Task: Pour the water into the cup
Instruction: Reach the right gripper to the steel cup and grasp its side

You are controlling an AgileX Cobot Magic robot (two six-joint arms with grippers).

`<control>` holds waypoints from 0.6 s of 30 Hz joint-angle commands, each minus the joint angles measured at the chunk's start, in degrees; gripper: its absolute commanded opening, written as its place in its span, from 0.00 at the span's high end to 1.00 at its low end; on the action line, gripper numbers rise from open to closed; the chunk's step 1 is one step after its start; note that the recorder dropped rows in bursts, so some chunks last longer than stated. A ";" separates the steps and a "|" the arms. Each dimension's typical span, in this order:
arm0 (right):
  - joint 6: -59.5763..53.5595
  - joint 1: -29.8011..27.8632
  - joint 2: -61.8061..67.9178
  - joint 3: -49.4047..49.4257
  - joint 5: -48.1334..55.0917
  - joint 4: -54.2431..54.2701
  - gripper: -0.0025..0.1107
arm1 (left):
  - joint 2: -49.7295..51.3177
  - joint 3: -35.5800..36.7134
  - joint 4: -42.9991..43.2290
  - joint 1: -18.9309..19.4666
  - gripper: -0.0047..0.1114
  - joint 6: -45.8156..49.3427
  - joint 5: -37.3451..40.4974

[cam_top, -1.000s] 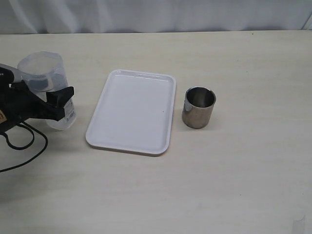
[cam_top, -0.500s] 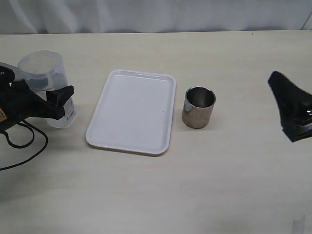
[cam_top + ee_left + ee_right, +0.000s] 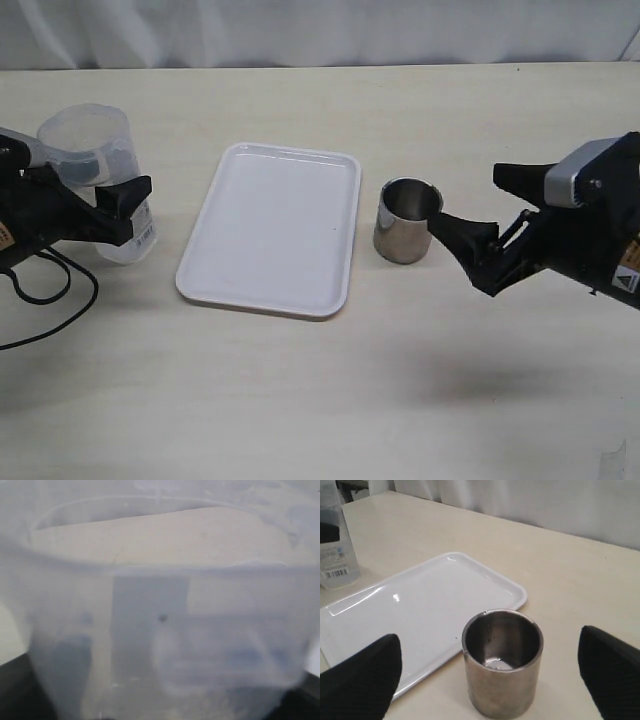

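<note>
Just right of the white tray (image 3: pixel 270 228) on the counter (image 3: pixel 300 400), the upright stainless-steel cup (image 3: pixel 408 220) stands close ahead of the right gripper (image 3: pixel 465 197), fingers wide apart, while the left gripper (image 3: pixel 112 205) clamps the translucent plastic beaker (image 3: pixel 90 140) on the tray's far side.

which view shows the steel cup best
The right wrist view: the steel cup is close and central, rim and inside visible. The exterior view shows it small beside the tray. The left wrist view shows only the beaker.
</note>
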 commanded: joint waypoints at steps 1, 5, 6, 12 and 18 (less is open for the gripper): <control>-1.27 -0.10 7.49 -3.00 -3.88 -3.47 0.19 | -0.03 -0.32 -0.16 -0.15 0.96 0.12 -1.99; -3.89 -0.10 13.32 -5.12 -6.46 -3.63 0.19 | -0.03 -0.32 -0.16 -0.15 0.96 0.12 -1.99; -4.52 -0.10 14.82 -5.66 -7.37 -3.63 0.19 | -0.03 -0.32 -0.16 -0.15 0.96 0.12 -1.99; -10.08 -0.10 22.95 -8.43 -10.16 -3.62 0.19 | -0.03 -0.32 -0.16 -0.15 0.96 0.12 -1.86; -10.72 -0.10 28.57 -11.89 -11.67 -3.38 0.19 | -0.03 -0.32 -0.16 -0.15 0.96 0.12 -1.83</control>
